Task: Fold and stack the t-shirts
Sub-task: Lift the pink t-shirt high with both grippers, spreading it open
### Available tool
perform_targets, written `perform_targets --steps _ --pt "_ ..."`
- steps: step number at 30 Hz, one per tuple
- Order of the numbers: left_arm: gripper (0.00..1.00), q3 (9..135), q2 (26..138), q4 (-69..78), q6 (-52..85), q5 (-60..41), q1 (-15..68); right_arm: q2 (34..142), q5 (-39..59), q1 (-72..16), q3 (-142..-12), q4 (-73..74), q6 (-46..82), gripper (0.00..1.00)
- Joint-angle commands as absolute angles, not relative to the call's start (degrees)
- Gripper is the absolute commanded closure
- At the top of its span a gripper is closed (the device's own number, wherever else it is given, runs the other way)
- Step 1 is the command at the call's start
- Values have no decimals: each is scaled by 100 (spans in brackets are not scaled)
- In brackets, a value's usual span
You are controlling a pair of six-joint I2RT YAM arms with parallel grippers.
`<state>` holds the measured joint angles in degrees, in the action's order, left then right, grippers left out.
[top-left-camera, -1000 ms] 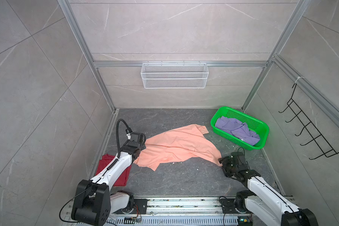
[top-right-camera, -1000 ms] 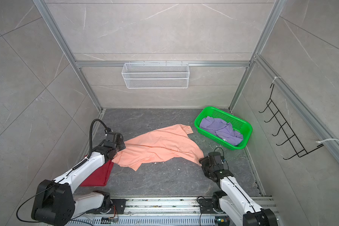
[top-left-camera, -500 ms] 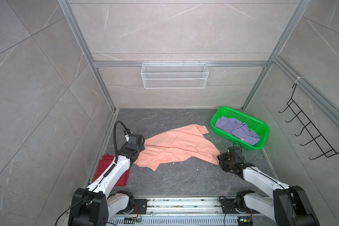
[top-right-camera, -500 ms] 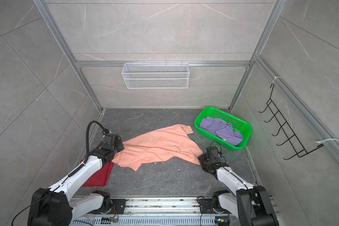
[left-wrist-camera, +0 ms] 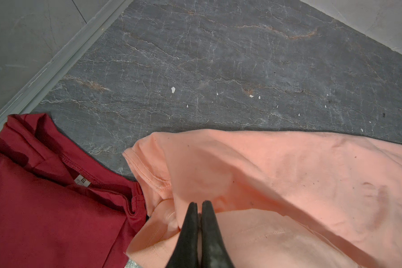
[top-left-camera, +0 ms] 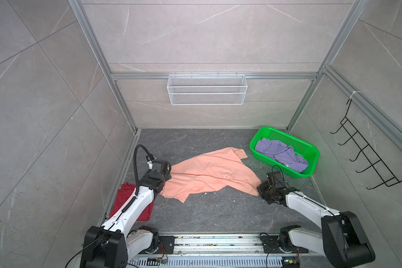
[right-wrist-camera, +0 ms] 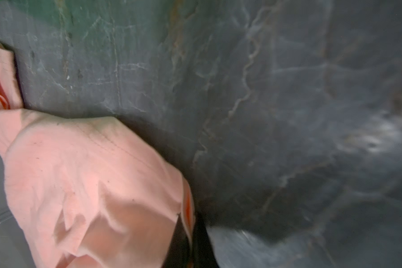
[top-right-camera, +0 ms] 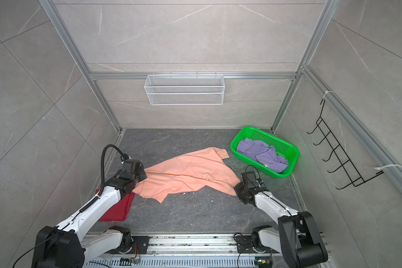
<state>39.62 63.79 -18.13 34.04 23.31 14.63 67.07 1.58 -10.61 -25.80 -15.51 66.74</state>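
Observation:
A peach-orange t-shirt [top-left-camera: 209,171] [top-right-camera: 186,171] lies spread and rumpled on the dark stone floor. My left gripper [top-left-camera: 167,178] [left-wrist-camera: 199,204] is shut on its left end near a sleeve, with cloth bunched round the black fingers. At the shirt's right near corner, my right gripper [top-left-camera: 259,188] [right-wrist-camera: 189,222] is shut with a peach hem pinched between the jaws. A dark red t-shirt [top-left-camera: 125,204] [left-wrist-camera: 44,197] lies folded at the left wall, partly under the left arm. A lavender t-shirt [top-left-camera: 281,153] [top-right-camera: 262,153] sits crumpled in the green basket [top-left-camera: 316,154].
The green basket [top-right-camera: 296,152] stands at the back right corner. A white wire shelf [top-left-camera: 207,92] hangs on the back wall and a black hook rack [top-left-camera: 362,160] on the right wall. The arms' base rail [top-left-camera: 218,241] runs along the front edge.
My right gripper has stayed at the peach shirt's corner and closed on it. The left gripper stays shut on the shirt's other end, barely moved.

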Motion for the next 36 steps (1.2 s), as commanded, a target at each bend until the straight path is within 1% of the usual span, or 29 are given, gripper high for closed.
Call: perform_targets --steps 1,3,6,11,16,19,23,30,36 --pt "100 4170 6119 -1863 3304 2586 1449 6058 -487 -1090 -3241 -2528 5931 100" --pt "100 4319 5992 -1837 3174 2572 1452 5826 -676 -1079 -3777 -2717 5380 100" --pt "100 4587 5758 -1696 2974 2503 1448 5798 -807 -1081 -4661 -2819 4742 100" --pt "100 5353 5358 -1377 2333 2456 1455 5877 -704 -1083 -5928 -2385 4096 100" --pt "100 6794 5343 -1125 975 2501 1448 6027 -592 -1082 -7435 -2120 3278 100" --pt "100 7620 5370 -1052 376 2441 1454 6013 -374 -1083 -8169 -1951 2838 100" --pt "100 8384 5231 -987 -100 2251 1450 5960 12 -1088 -9160 -1865 2350 100" --pt "100 9368 4827 -1021 -671 1871 1451 5740 690 -1084 -10370 -2095 1779 100" --pt "100 10782 5005 -1106 -1307 1492 1455 5617 941 -1083 -11139 -2505 1478 100"
